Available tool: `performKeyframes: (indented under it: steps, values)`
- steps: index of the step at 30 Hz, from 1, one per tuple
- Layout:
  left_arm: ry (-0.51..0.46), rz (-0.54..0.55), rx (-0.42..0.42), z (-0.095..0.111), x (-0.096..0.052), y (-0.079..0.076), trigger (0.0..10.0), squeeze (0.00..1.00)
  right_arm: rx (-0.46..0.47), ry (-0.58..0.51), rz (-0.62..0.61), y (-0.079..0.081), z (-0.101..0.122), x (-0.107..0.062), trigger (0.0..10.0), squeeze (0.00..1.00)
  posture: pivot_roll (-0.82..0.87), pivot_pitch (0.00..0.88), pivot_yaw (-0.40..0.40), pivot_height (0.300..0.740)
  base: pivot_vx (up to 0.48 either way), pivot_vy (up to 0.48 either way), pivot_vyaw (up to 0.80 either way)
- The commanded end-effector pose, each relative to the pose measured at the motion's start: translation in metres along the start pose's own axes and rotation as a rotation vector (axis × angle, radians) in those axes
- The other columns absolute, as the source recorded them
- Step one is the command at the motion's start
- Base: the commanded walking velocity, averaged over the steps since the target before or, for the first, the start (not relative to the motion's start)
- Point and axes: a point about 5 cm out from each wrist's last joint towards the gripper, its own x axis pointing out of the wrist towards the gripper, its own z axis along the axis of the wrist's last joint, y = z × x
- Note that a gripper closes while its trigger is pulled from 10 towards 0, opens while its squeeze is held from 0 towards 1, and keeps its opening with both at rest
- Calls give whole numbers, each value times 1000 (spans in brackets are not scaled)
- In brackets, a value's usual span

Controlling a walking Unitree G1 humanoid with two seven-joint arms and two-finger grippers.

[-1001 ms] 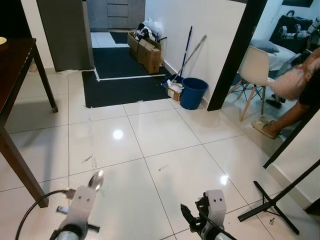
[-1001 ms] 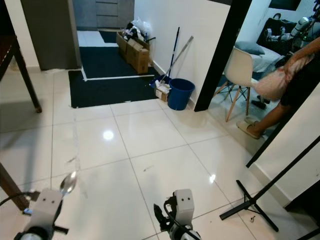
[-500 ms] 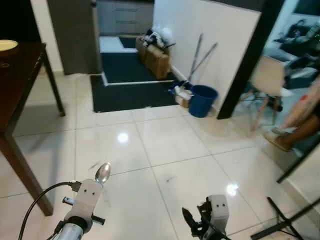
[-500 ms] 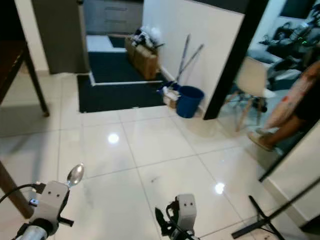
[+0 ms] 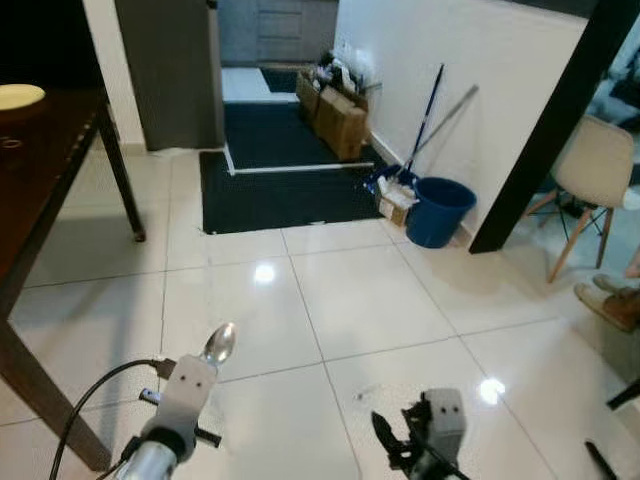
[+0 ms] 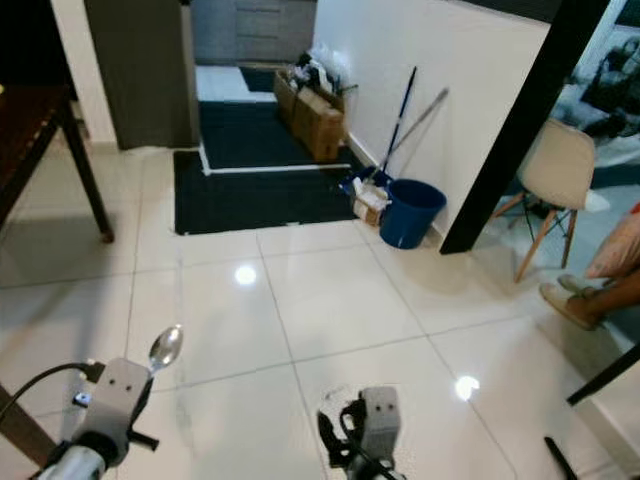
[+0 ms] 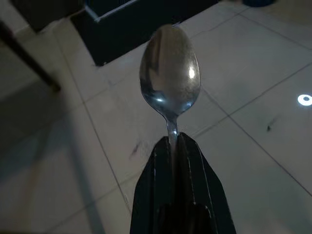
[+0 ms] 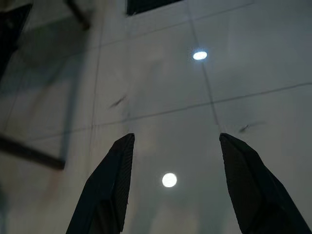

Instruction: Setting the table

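At the bottom left of the head view, the left gripper (image 7: pixel 173 146) is seen with its two black fingers pressed together on the handle of a metal spoon (image 7: pixel 169 78). The bowl of the spoon (image 5: pixel 218 343) is pointed up and away from the robot, above the tiled floor (image 5: pixel 350 290). A black cable (image 5: pixel 85 405) is looped beside the left wrist.

At the bottom centre, the right gripper (image 8: pixel 173 187) is held high over the floor. Its fingers (image 8: pixel 105 187) are spread wide apart and nothing is held between them; a round light reflection is seen on the tile between them.

Along the left edge of the frame, a dark wooden table (image 5: pixel 40 160) is placed, with one leg near the left arm. A pale plate (image 5: pixel 20 96) is set on the table in the upper left corner.

In the middle of the frame, a black mat (image 5: pixel 285 190) is laid across the floor. To its right, a blue bucket (image 5: pixel 441 211) is placed against the white wall, with a mop and a broom (image 5: pixel 425 125) leaned just beside it. Cardboard boxes (image 5: pixel 340 108) are lined up further back along the same wall.

At the right edge, a white chair (image 5: pixel 590 175) is seen behind a black post, and a person's foot (image 5: pixel 610 303) is rested on the floor below it
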Motion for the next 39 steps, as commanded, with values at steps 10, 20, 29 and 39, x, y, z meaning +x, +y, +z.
performKeyframes:
  steps: [10, 20, 29, 39]
  values:
    - [12, -42, 4, -4, 0, -9, 10000, 0, 11, 18, -39, -8, -5, -6, 10000, 0, 76, 46, 39, 740, 452, 0, 0]
    - [16, -49, 5, -5, 2, -10, 10000, 0, 13, 16, -45, -10, -5, -7, 10000, 0, 68, 45, 44, 740, 472, 0, 0]
    - [21, -46, 5, -6, 2, -9, 10000, 0, 15, 17, -47, -10, -6, -8, 10000, 0, 67, 46, 44, 740, 480, 0, 0]
    - [21, -46, 3, -6, 2, -8, 10000, 0, 17, 4, -21, -5, -4, -7, 10000, 0, 70, 51, 43, 740, 480, 0, 0]
